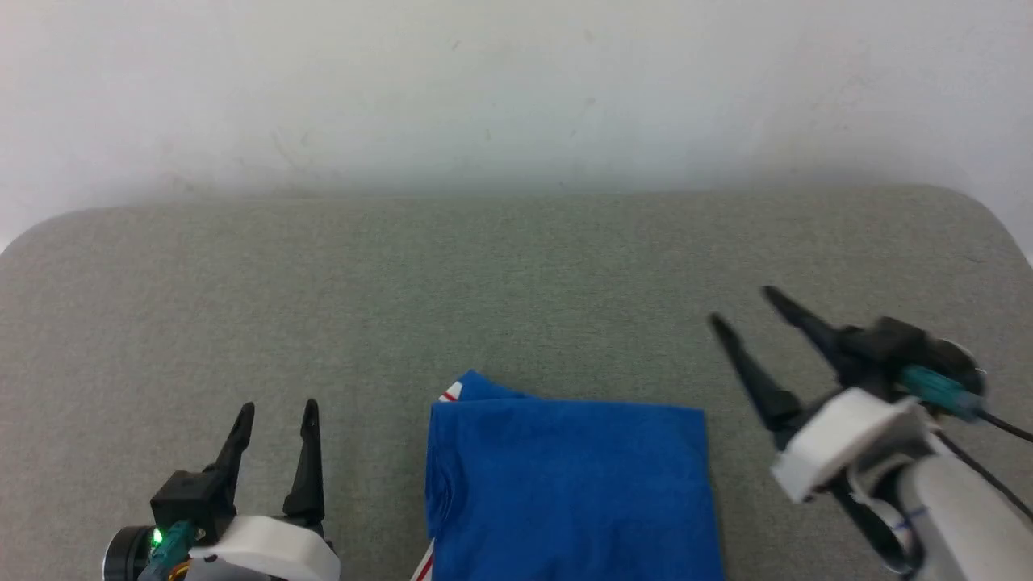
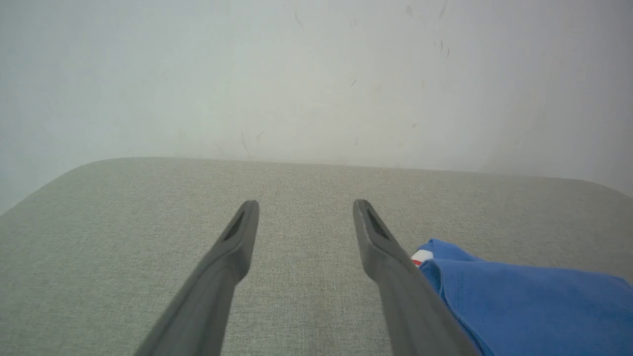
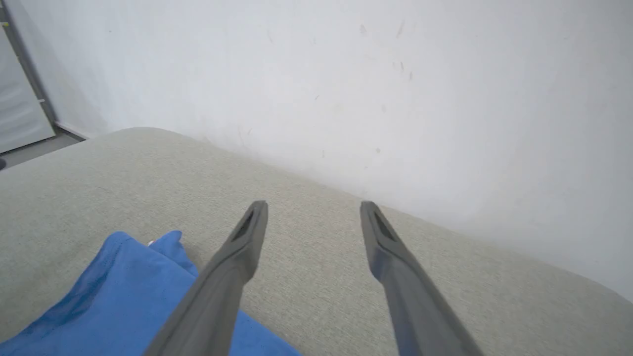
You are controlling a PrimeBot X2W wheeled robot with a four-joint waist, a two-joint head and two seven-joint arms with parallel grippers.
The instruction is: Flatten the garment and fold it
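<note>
The garment [image 1: 569, 488] lies folded into a neat royal-blue rectangle at the near middle of the grey cushioned surface [image 1: 484, 307], with a bit of white and red trim peeking out at its far left corner. My left gripper [image 1: 276, 410] stands open to the left of it, nothing between its fingers. My right gripper [image 1: 741, 305] hangs open to the right of the garment, raised and tilted leftward, empty. In the left wrist view the garment [image 2: 524, 301] lies just right of my right-hand finger [image 2: 385, 252]. The right wrist view has the garment [image 3: 113, 296] at lower left.
A white wall [image 1: 516, 89] rises directly behind the grey surface. The surface has rounded far corners [image 1: 984, 210]. In the right wrist view a strip of floor and a pale panel [image 3: 20, 109] appear at the far left.
</note>
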